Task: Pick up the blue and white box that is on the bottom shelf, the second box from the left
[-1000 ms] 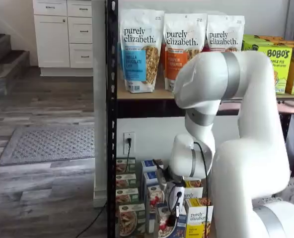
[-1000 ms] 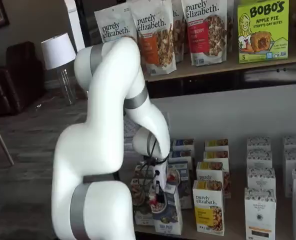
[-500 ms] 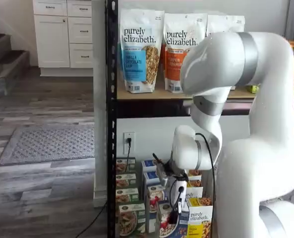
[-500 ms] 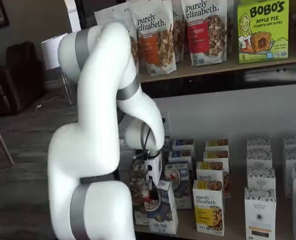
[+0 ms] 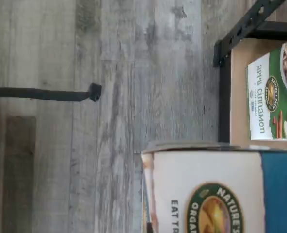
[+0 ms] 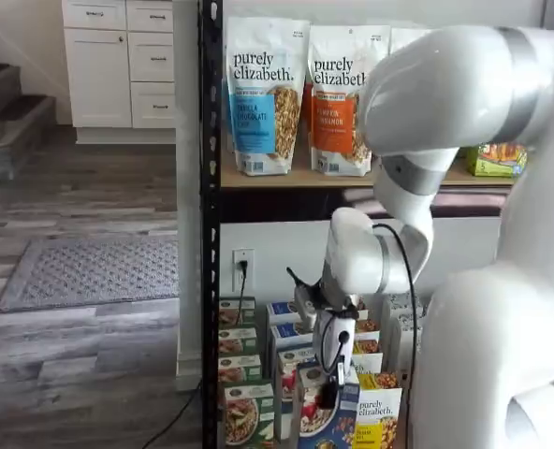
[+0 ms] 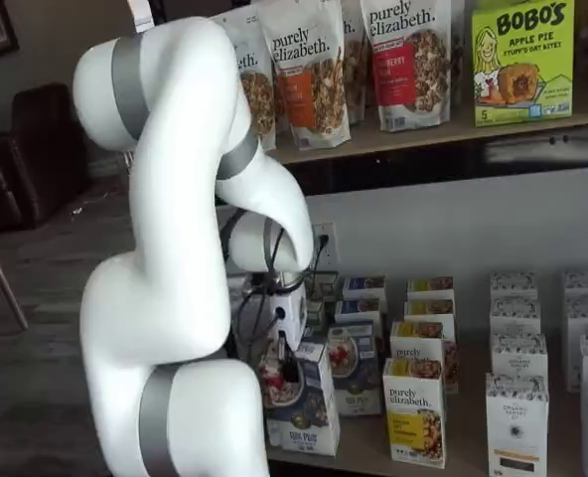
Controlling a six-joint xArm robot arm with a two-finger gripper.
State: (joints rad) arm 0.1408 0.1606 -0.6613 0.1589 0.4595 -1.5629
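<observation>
The gripper (image 7: 286, 370) is clamped on the blue and white box (image 7: 304, 402), its black fingers (image 7: 290, 364) pressed against the box's upper part in both shelf views. The box is tilted, its top leaning toward the arm, and it sits forward of the other boxes at the front of the bottom shelf (image 7: 373, 459). In a shelf view the same box (image 6: 319, 412) shows below the white gripper body, with a black cable running down beside the fingers (image 6: 328, 393).

Just beside it to one side stands a yellow box (image 7: 415, 410) marked "purely elizabeth", upright. On its other side in a shelf view stands a green-and-white box (image 6: 247, 414) with a bowl of granola on its front, at the front of a row of the same boxes.

In the wrist view the held box (image 5: 216, 194) fills the near part of the frame, showing its white panel, a round green logo and a blue area. Past it lie the grey wood floor (image 5: 109, 73), a black shelf post (image 5: 245, 24) and the green-and-white box (image 5: 274, 92) with "apple cinnamon" on it.

The upper shelf (image 7: 433, 132) holds standing granola bags (image 7: 304, 70).
</observation>
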